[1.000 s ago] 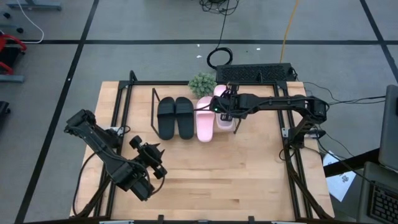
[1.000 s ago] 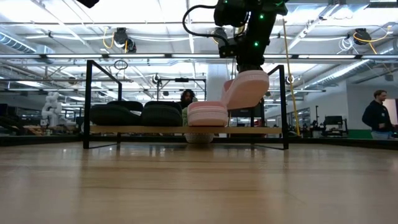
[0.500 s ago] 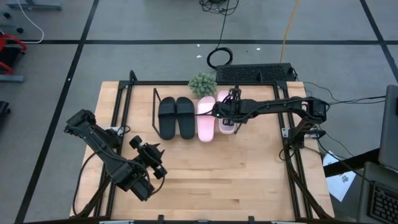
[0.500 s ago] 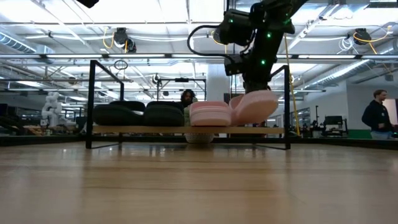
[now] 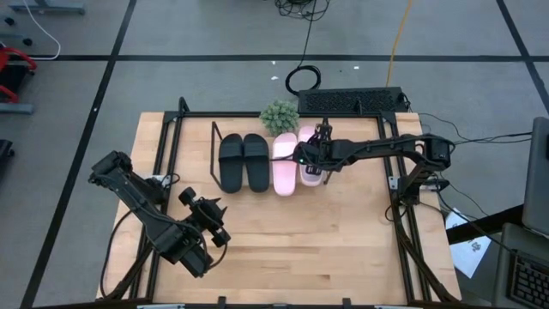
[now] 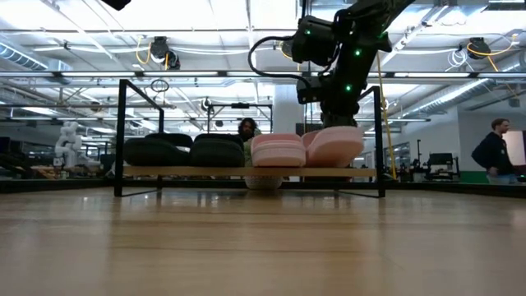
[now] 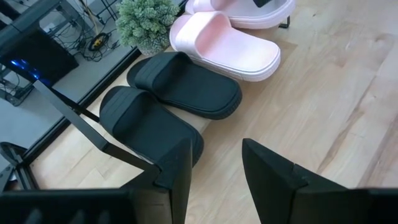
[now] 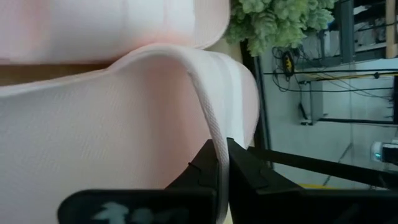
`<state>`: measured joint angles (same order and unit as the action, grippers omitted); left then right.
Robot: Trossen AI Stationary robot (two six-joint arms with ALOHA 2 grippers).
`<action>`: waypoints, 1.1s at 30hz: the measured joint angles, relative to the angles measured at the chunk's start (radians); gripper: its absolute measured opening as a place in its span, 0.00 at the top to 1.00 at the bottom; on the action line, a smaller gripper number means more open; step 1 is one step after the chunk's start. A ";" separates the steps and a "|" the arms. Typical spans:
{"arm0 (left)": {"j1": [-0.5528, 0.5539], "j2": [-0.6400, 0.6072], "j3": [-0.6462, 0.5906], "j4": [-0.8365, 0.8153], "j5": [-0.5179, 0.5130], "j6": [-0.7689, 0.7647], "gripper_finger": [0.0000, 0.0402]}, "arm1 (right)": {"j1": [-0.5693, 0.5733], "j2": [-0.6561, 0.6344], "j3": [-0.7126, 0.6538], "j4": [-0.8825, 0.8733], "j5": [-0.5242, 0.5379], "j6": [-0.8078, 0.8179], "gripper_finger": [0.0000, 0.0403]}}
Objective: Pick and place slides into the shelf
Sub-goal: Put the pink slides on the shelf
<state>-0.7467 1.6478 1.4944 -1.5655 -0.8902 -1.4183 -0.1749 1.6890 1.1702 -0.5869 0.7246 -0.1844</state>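
The right gripper (image 5: 314,160) is clamped tight on the strap edge of the second pink slide (image 5: 311,163), which sits on the shelf (image 6: 246,172) near the desk's (image 5: 300,240) far edge, beside the first pink slide (image 5: 284,163); the black pair (image 5: 242,161) fills the shelf's other end; the left gripper (image 5: 213,221) waits partly open and empty near the front left corner.

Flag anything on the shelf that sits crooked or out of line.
Only the second pink slide: in the low view it sits slightly tilted at the shelf's right end, its strap edge pinched in the right claw. The black pair and first pink slide lie flat, side by side.
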 joint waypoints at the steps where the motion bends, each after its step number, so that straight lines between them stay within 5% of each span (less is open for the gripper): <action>1: 0.000 0.000 0.000 0.002 0.000 0.000 0.64 | 0.005 0.000 0.000 0.000 -0.010 0.011 1.00; 25: 0.000 0.000 0.000 0.026 0.001 0.009 0.64 | 0.040 -0.001 0.000 -0.038 -0.104 0.088 0.98; 33: 0.000 0.000 0.000 0.026 0.002 0.009 0.64 | 0.039 -0.002 0.001 -0.050 -0.146 0.093 0.90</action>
<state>-0.7467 1.6481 1.4948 -1.5398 -0.8884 -1.4094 -0.1356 1.6875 1.1713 -0.6373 0.5785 -0.0914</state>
